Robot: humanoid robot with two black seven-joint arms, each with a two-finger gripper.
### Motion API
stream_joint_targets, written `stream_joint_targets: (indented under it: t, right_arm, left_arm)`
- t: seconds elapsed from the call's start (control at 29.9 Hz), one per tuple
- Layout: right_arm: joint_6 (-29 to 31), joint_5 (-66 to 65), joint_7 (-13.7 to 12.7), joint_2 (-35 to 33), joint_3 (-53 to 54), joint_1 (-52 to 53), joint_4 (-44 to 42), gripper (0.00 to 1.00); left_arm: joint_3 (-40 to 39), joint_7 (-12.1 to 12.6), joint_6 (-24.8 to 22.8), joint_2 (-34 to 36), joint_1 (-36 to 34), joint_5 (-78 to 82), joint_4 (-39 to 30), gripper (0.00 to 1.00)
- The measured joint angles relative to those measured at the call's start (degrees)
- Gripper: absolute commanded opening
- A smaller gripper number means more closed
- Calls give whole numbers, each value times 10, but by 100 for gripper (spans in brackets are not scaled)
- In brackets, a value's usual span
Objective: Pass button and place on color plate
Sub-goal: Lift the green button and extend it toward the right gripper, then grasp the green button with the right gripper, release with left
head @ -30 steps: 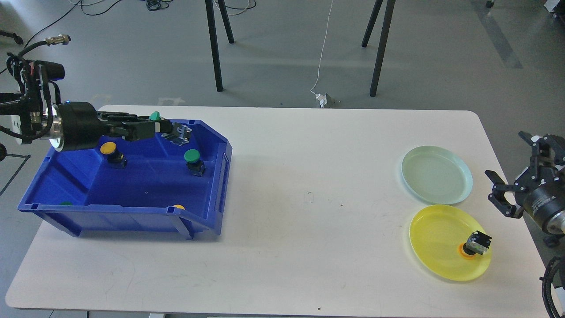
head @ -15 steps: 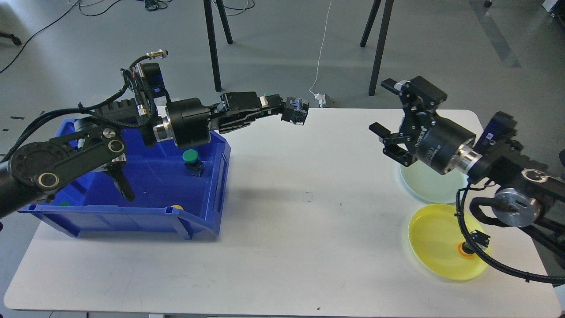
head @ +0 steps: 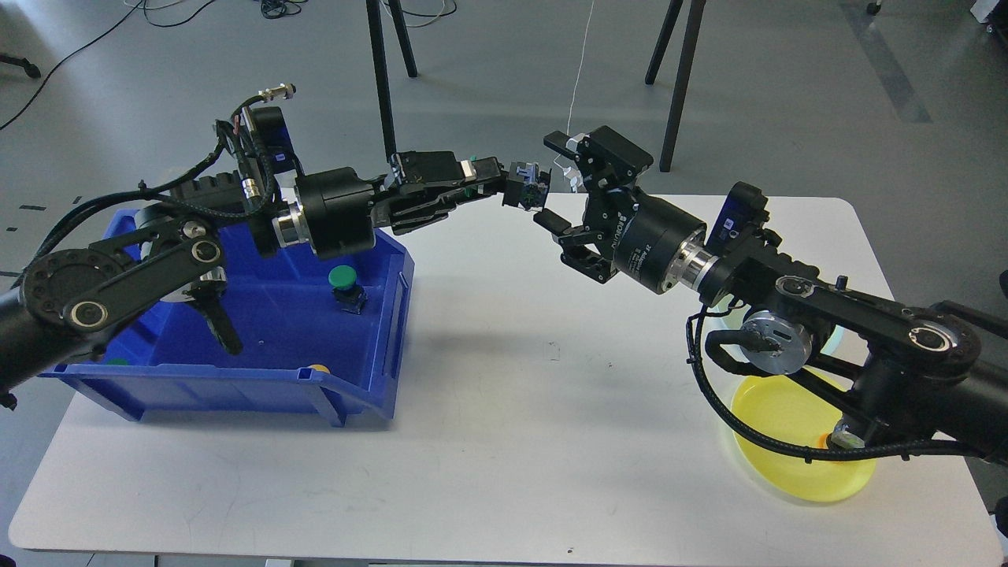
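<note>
A button (head: 526, 186) is pinched in the left gripper (head: 512, 187) above the table's (head: 504, 441) far edge. The right gripper (head: 563, 185) is spread wide just short of it. A yellow plate (head: 776, 425) is seen at the right, beneath the right arm.

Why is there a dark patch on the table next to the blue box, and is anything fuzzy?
Head view: the dark patch is a soft shadow on the white table, cast beside the blue plastic bin, so the light comes from above. Nothing looks blurred, but the small dark button in the left tool is too small for detail.
</note>
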Motion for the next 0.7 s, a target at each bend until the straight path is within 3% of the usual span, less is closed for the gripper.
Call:
stream_joint_targets:
  t: [0.23, 0.3, 0.4, 0.47, 0.7]
  right_arm:
    - [40, 4, 11, -3, -6, 9, 2, 94]
    - [42, 4, 11, -3, -8, 11, 2, 85]
    - [42, 4, 11, -2, -8, 15, 2, 48]
    - [44, 4, 12, -2, -8, 16, 2, 29]
    - [42, 3, 11, -6, -9, 16, 2, 16]
  left_arm:
    - [1, 0, 0, -1, 0, 0, 1, 11]
    - [1, 0, 0, -1, 0, 0, 1, 11]
    - [1, 0, 0, -1, -1, 0, 1, 11]
    - [1, 0, 0, -1, -1, 0, 1, 12]
    - [0, -1, -1, -1, -1, -1, 1, 12]
